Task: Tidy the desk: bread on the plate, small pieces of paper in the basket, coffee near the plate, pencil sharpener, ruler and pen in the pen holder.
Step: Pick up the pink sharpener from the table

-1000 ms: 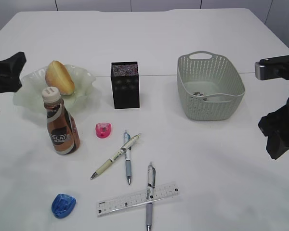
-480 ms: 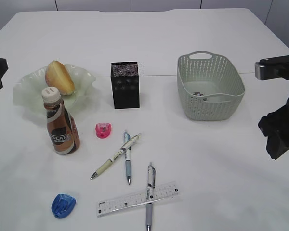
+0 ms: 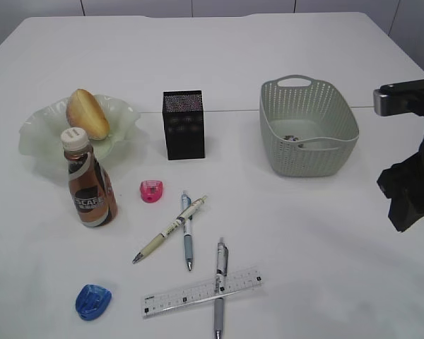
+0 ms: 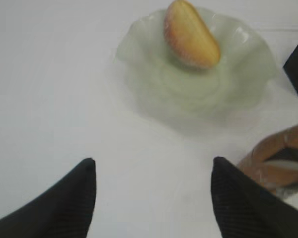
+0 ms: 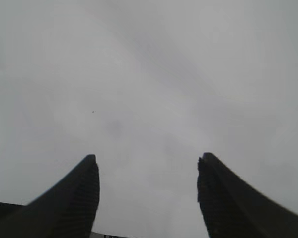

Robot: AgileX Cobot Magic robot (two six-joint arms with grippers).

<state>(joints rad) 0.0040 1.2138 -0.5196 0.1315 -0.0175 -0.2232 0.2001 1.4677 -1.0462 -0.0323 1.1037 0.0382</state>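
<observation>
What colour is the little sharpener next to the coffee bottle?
Pink sharpener, clearest in the exterior view.

pens (image 3: pixel 188 230): 3 | sharpeners (image 3: pixel 151 191): 2 | ruler (image 3: pixel 201 291): 1 | bottle (image 3: pixel 90 183): 1 | bread (image 3: pixel 87 114): 1 | plate (image 3: pixel 39 138): 1 | basket (image 3: pixel 307 159): 1 | holder (image 3: pixel 184 125): 1

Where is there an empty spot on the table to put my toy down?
Bare white tabletop lies behind the black mesh cup, and in front of the grey-green woven basket. It is crowded around the pens, clear ruler and brown coffee bottle.
</observation>
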